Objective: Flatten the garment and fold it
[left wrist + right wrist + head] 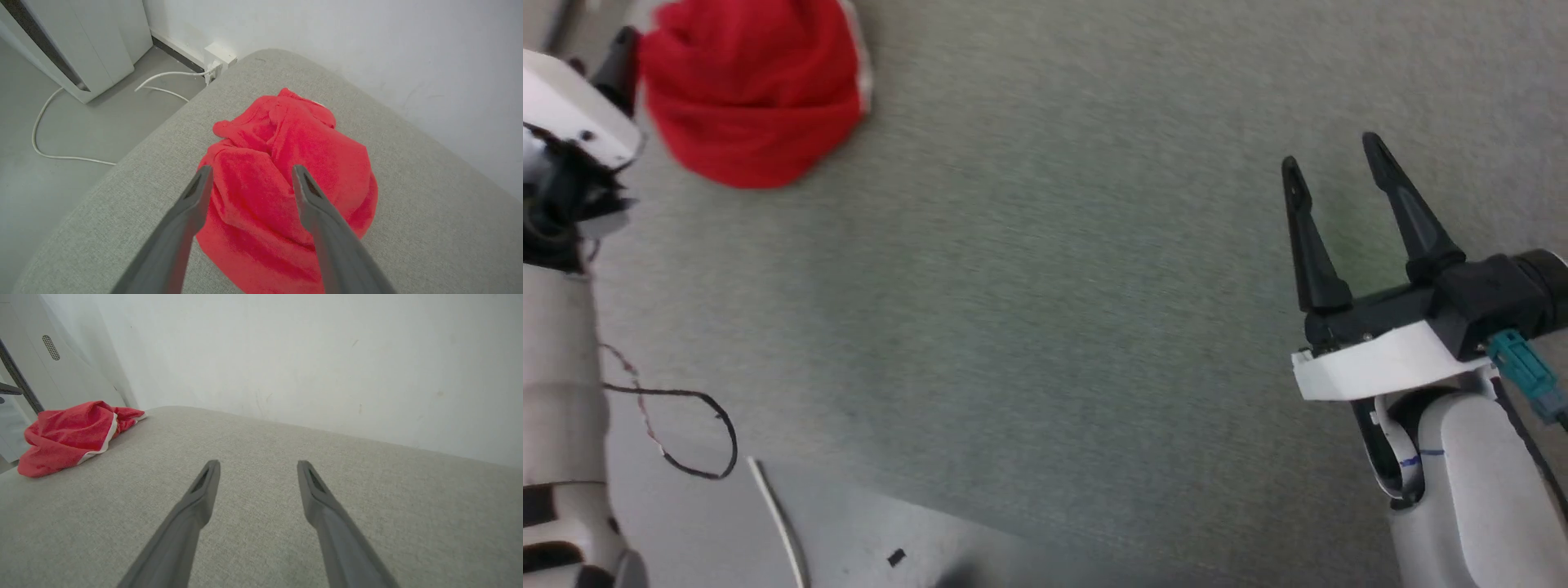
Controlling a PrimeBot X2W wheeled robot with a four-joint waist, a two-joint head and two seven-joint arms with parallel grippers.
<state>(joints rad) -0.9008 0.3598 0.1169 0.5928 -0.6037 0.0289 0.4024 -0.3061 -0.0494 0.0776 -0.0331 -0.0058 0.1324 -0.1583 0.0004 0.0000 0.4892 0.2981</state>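
Right gripper [1331,155]: two long black fingers, tapered to blunt tips, shallow recess along the broader one; grey in wrist view, slotted near tips. Black block base. White mounting plate [1380,367] beneath base. Teal connector [1523,371] at side, dark lead attached. Right forearm [1470,490]: smooth pale rounded shell; white band with blue pen mark [1417,459].
Left gripper [252,169]: matching grey tapered fingers, slotted near tips. Left arm [556,367]: white housing, black joint, pale forearm. Thin black cable [734,441] in loose loop; fine red-and-white wire alongside.
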